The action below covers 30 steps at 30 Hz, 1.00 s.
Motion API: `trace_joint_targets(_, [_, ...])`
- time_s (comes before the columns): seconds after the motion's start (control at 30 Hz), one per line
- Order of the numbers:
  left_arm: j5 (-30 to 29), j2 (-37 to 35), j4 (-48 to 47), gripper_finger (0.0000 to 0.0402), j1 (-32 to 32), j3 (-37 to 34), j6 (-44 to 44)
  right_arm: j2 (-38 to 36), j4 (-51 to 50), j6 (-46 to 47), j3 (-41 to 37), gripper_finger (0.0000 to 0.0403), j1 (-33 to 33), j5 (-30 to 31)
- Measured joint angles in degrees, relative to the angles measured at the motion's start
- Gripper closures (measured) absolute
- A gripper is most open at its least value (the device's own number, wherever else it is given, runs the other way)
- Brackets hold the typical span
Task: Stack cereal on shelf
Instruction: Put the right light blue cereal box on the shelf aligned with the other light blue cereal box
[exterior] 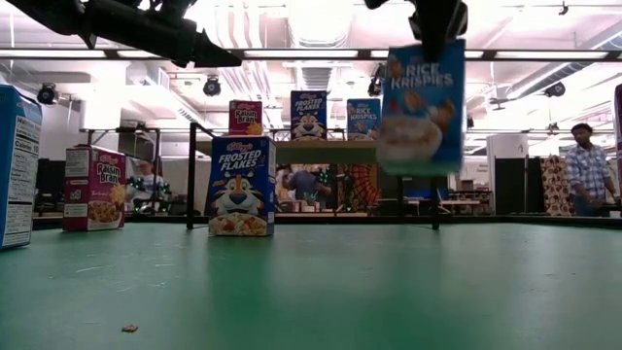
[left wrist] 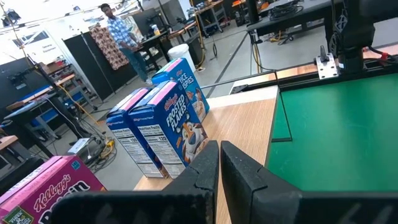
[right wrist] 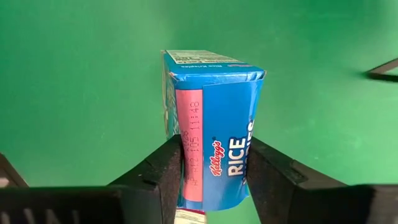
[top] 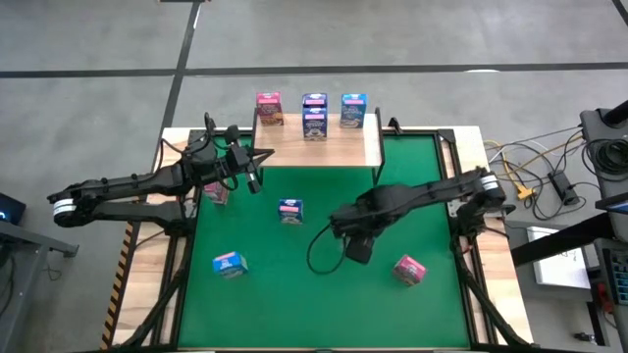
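R gripper [right wrist: 214, 180] jaws clamped on Rice Krispies box [right wrist: 214, 124], lifted clear of green mat [top: 294, 294] for carry to shelf [top: 319, 147], where 4 boxes stand. L gripper [left wrist: 219, 168] jaws together, idle just beside shelf.

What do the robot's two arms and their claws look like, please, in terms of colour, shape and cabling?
Both arms are dark, slender and jointed. The left arm has a pale band at its base end, and the right arm a pale fitting. A black cable loops under the right claw. The left claw has flat, matte black, wedge-shaped fingers.
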Motion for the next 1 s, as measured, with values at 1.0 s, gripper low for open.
trace_joint_targets(1.0, [0.2,0.0,0.0,0.0401,0.0,0.0,-0.5,4.4,-4.3,-67.0,27.9,0.0269,-28.7,18.1])
